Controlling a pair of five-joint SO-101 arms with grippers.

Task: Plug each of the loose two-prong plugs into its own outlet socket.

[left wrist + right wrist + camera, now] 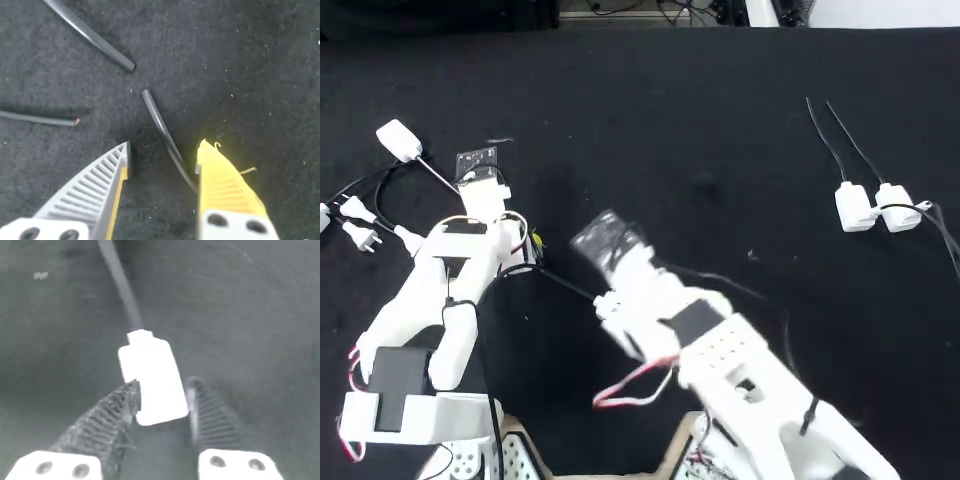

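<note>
A black cloth surface [720, 120] fills the high view, with cables and white parts at both sides. In the right wrist view, the right gripper [163, 385] has its fingers [107, 420] closed around a white socket block. One ribbed finger touches one side edge and the other sits against the opposite edge. The block's cable [120, 285] runs away from the tips. Its near end shows between the fingers.

In the high view this gripper is a blur near the middle of the surface. It is well apart from two white socket blocks [875, 206] that lie side by side at the far right, each with a thin black lead.

The left gripper [164, 146] is spread wide just above the cloth. A loose black cable end [155, 117] lies between its grey finger and its yellow finger [222, 182], and slips out of sight beside the yellow one. Nothing is grasped. A small two-prong plug [360, 236] lies near the left edge, and a white block on a cord [398, 138] lies beyond it.
</note>
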